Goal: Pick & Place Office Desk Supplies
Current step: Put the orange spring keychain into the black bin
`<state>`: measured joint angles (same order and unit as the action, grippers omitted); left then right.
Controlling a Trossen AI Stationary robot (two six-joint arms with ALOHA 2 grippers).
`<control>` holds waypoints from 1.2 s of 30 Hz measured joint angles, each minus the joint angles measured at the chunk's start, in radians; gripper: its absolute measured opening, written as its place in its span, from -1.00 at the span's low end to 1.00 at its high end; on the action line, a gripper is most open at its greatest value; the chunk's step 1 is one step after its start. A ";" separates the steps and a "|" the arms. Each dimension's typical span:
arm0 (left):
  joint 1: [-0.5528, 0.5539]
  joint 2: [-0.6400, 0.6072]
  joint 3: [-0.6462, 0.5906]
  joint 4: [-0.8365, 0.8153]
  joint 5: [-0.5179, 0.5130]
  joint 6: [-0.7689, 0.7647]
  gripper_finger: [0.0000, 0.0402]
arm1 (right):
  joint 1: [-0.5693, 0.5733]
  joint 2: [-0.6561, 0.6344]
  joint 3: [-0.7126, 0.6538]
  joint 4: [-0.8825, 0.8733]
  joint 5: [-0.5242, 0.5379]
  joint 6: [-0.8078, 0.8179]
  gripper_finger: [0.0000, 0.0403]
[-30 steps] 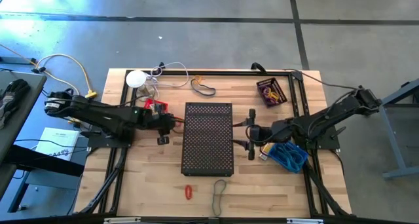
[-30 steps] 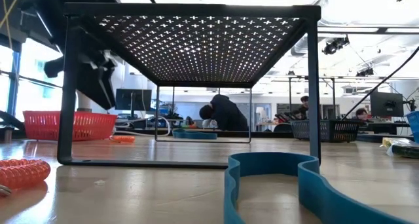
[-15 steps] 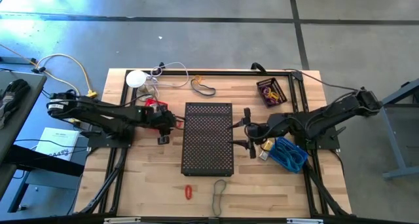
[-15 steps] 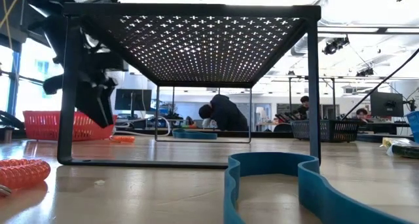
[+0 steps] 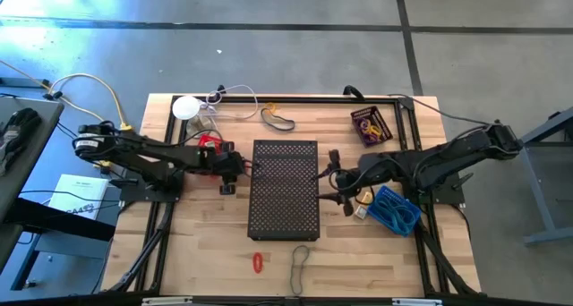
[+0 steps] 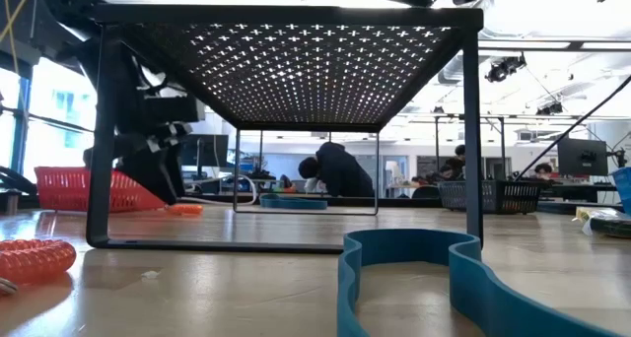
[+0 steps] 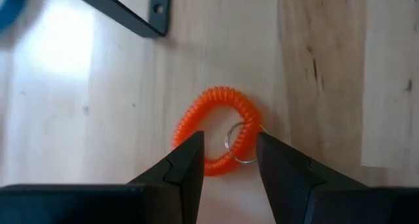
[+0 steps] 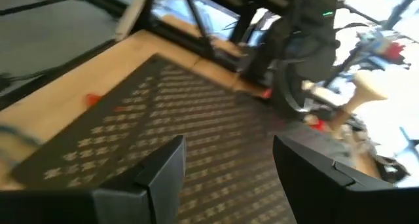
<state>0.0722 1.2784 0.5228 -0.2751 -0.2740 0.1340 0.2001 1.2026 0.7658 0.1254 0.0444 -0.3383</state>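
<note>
An orange coil loop (image 7: 219,135) with a small metal ring lies flat on the wood by the left side of the black perforated stand (image 5: 285,188). My left gripper (image 7: 227,145) (image 5: 229,174) hangs open, low over the coil's nearer arc, one fingertip on either side of it. In the low view the gripper (image 6: 163,179) stands just above the coil (image 6: 182,209), behind the stand's left leg. Open too, my right gripper (image 5: 333,176) (image 8: 229,165) is over the stand's right edge with nothing between its fingers. A second orange coil (image 5: 258,262) (image 6: 35,258) lies near the table's near edge.
A thin grey band (image 5: 300,263) (image 6: 414,278) lies at the near edge and another (image 5: 277,120) at the far side. At far right, a dark tray (image 5: 370,125) holds purple and yellow loops. A blue cable bundle (image 5: 394,209) sits under the right arm. The white disc (image 5: 185,106) is at far left.
My left gripper has come down toward the table beside the stand's left leg and shifted slightly toward the stand. My right gripper has come down a little, over the stand's right edge, and turned.
</note>
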 joint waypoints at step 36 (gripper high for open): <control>0.021 -0.035 0.133 -0.307 0.020 -0.052 -0.95 | 0.063 0.000 0.000 -0.057 -0.101 0.294 0.09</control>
<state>0.0928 1.2431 0.6555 -0.5822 -0.2540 0.0818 0.2635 1.2026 0.7658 0.0686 -0.0565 -0.0444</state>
